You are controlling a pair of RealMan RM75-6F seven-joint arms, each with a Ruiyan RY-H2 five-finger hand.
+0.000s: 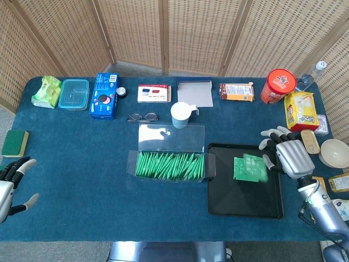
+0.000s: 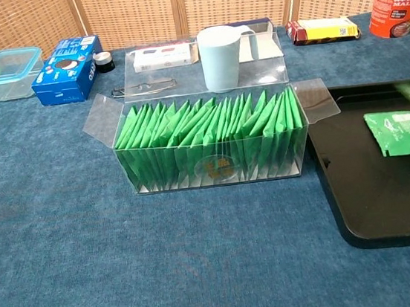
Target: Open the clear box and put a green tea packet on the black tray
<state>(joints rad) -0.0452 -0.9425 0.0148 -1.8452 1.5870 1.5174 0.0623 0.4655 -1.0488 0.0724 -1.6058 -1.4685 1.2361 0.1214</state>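
Observation:
The clear box [image 1: 170, 165] [image 2: 212, 147] stands open at the table's middle, its lid [image 1: 171, 134] tipped back, filled with a row of several green tea packets [image 2: 208, 119]. To its right lies the black tray [image 1: 242, 204] [image 2: 376, 207]. One green tea packet [image 1: 250, 168] [image 2: 404, 133] lies flat in the tray's far middle part, with a second falling onto it. My right hand [image 1: 288, 154] hovers at the tray's right edge beside that packet, fingers spread and holding nothing. My left hand [image 1: 12, 183] hovers at the table's left edge, fingers apart, also holding nothing.
A white cup [image 1: 181, 115] [image 2: 221, 56] stands just behind the box lid, with glasses [image 1: 143, 117] to its left. Snack boxes, a blue container [image 1: 74, 93], a red tub [image 1: 279, 85] and a bowl [image 1: 334, 153] line the far and right sides.

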